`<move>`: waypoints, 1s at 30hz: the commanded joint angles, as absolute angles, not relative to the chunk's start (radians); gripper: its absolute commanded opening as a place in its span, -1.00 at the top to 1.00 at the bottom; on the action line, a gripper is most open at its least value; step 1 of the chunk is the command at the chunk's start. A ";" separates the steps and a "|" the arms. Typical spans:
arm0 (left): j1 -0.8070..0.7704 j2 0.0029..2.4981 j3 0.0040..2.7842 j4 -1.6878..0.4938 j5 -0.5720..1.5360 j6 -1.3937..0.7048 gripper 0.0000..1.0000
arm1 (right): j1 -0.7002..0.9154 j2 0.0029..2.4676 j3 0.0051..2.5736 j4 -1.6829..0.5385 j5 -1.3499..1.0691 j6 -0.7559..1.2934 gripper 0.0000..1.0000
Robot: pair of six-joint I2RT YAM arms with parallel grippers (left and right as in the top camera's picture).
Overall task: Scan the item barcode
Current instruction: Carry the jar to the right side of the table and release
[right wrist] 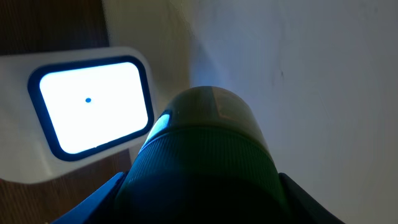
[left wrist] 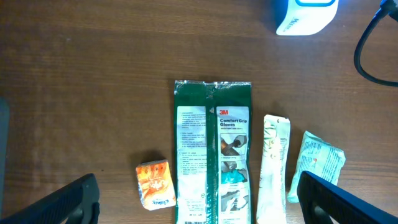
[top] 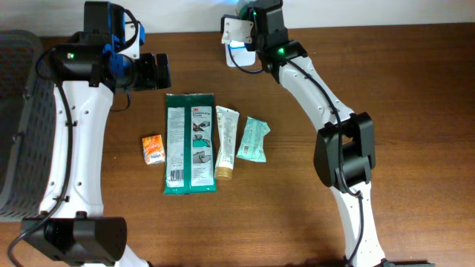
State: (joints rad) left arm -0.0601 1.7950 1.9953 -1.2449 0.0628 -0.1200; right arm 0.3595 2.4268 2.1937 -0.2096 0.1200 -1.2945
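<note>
My right gripper (right wrist: 202,208) is shut on a dark green ribbed round item (right wrist: 205,155), which fills the lower half of the right wrist view. The item is held close to the white scanner (right wrist: 37,168), whose window (right wrist: 90,106) glows bright with a small blue dot. No barcode shows on the item. In the overhead view the right gripper (top: 256,26) is at the scanner (top: 236,33) by the table's far edge, and the item is hidden there. My left gripper (left wrist: 199,208) hangs open and empty above the packets; in the overhead view the left gripper (top: 156,70) is at the upper left.
A green gloves pack (top: 190,142), a white tube (top: 225,142), a teal packet (top: 252,139) and an orange packet (top: 152,148) lie in a row mid-table. A grey basket (top: 15,111) stands at the left edge. A black cable (left wrist: 367,50) runs near the scanner (left wrist: 305,17).
</note>
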 commanded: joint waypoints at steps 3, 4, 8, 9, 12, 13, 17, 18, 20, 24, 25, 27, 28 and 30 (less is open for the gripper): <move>-0.063 1.785 2.009 -1.244 0.056 -0.114 -0.99 | 0.373 2.337 2.215 -0.237 0.082 -1.080 -0.07; -0.063 1.785 2.009 -1.244 0.056 -0.114 -0.98 | 0.373 2.297 2.215 -0.267 0.056 -1.018 -0.07; -0.063 1.785 2.009 -1.244 0.056 -0.114 -0.98 | 0.373 2.118 2.215 -0.456 -0.017 -0.752 -0.06; -0.063 1.785 2.009 -1.244 0.056 -0.114 -0.98 | 0.370 2.065 2.215 -0.520 -0.061 -0.668 -0.06; -0.063 1.785 2.009 -1.244 0.056 -0.114 -0.98 | 0.336 1.911 2.215 -0.733 -0.218 -0.442 -0.07; -0.063 1.785 2.009 -1.244 0.056 -0.114 -0.99 | 0.319 1.875 2.215 -0.803 -0.255 -0.427 -0.07; -0.063 1.785 2.009 -1.244 0.056 -0.114 -0.98 | 0.187 1.778 2.215 -1.168 -0.309 -0.327 -0.14; -0.063 1.785 2.009 -1.244 0.056 -0.114 -0.98 | 0.138 1.779 2.215 -1.274 -0.303 -0.327 -0.09; -0.063 1.785 2.009 -1.244 0.056 -0.114 -0.98 | 0.050 1.810 2.214 -1.439 -0.303 -0.327 -0.01; -0.063 1.785 2.009 -1.244 0.056 -0.114 -0.98 | -0.108 1.918 2.086 -1.514 -0.257 -0.327 0.05; -0.063 1.785 2.009 -1.244 0.056 -0.114 -0.99 | -0.133 1.940 2.031 -1.489 -0.245 -0.327 0.07; -0.063 1.785 2.009 -1.244 0.056 -0.114 -0.98 | -0.165 1.974 1.934 -1.429 -0.208 -0.300 0.08; -0.063 1.785 2.009 -1.244 0.056 -0.114 -0.98 | -0.178 1.990 1.892 -1.393 -0.142 -0.264 0.07; -0.063 1.785 2.009 -1.244 0.056 -0.114 -0.98 | -0.198 2.004 1.816 -1.311 -0.002 -0.179 0.11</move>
State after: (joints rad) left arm -0.0601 1.7950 1.9953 -1.2446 0.0631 -0.1200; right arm -0.1787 2.0029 1.8736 -1.3621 -0.1596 -0.2821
